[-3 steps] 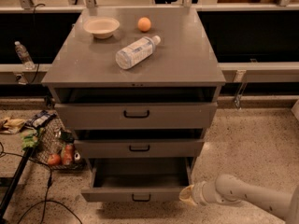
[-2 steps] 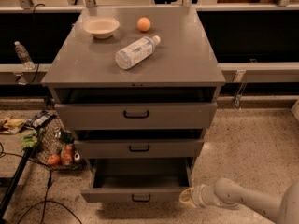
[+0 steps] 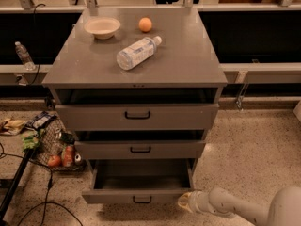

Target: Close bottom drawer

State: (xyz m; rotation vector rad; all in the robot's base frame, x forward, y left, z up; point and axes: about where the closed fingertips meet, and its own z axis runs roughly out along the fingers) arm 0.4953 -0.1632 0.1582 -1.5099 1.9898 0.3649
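The grey metal cabinet has three drawers, all pulled out to some degree. The bottom drawer is pulled out farthest, its inside empty, with a small black loop handle at the centre of its shallow front. My gripper, on a pale arm coming from the lower right, sits low at the floor, right at the bottom drawer's front right corner. It looks to touch the drawer front's right end.
The middle drawer and top drawer stand slightly open above. On the cabinet top lie a bowl, an orange and a plastic bottle. A wire basket with food and cables are on the floor at left.
My gripper has stayed at the bottom drawer's front right corner, sinking slightly lower in view. The drawer still stands pulled out about as far.
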